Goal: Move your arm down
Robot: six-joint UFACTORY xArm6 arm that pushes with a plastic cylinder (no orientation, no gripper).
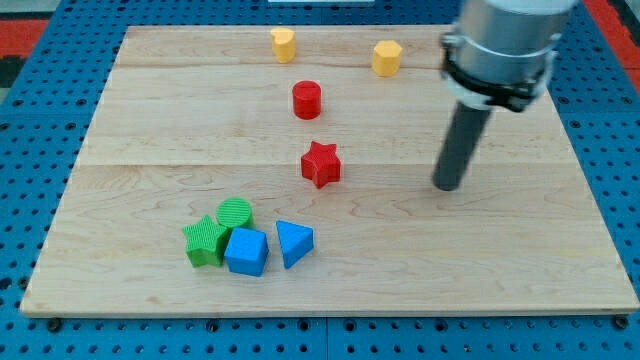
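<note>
My tip (448,186) rests on the wooden board (520,260) at the view's right, well right of the red star (321,164). A red cylinder (307,100) stands above the star. A yellow heart-shaped block and a yellow hexagonal block (387,57) sit near the view's top. At the lower left, a green star (205,241), a green cylinder (235,213), a blue cube (247,251) and a blue triangular block (293,243) form a tight cluster. My tip touches no block.
The board lies on a blue perforated base (40,120) that shows on all sides. The arm's grey body (505,45) hangs over the board's upper right.
</note>
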